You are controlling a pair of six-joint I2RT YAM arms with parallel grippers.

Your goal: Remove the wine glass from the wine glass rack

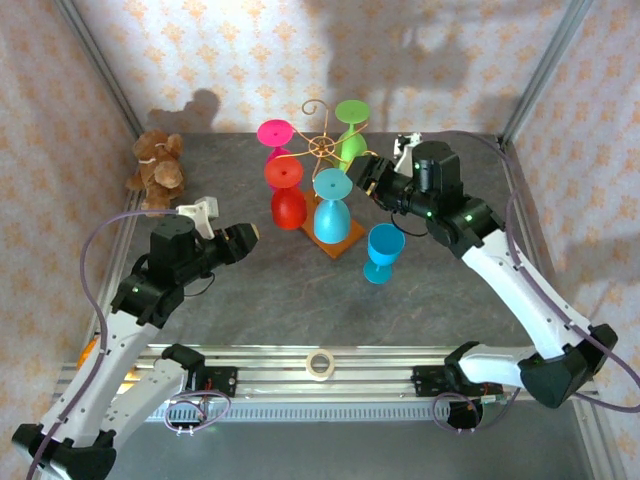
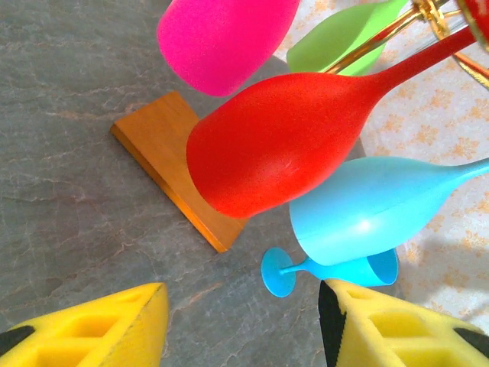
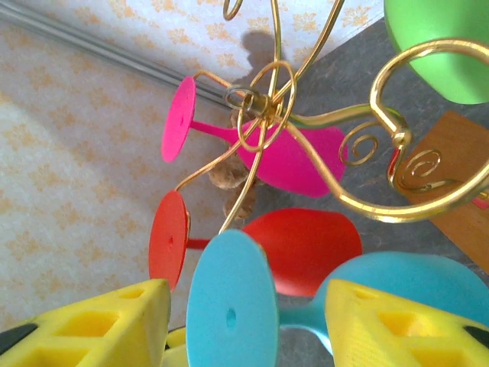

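Observation:
The wine glass rack [image 1: 322, 148] is a gold wire stand on a wooden base [image 1: 340, 243] at the table's middle. Pink [image 1: 275, 134], red [image 1: 287, 205], light-blue [image 1: 331, 218] and green [image 1: 351, 148] wine glasses hang upside down from it. My right gripper [image 1: 364, 180] is at the rack's right side. In the right wrist view it is open [image 3: 244, 310], with the light-blue glass's round foot [image 3: 229, 306] between its yellow fingers [image 3: 393, 321], not visibly touching. My left gripper [image 1: 250, 237] hovers open left of the rack, nothing between its fingers [image 2: 130, 325], facing the red glass [image 2: 275, 141].
A darker blue glass [image 1: 383, 250] stands upright on the table right of the base, also seen low in the left wrist view [image 2: 328, 269]. A teddy bear [image 1: 157, 165] sits at the back left. A tape roll [image 1: 319, 364] lies on the front rail.

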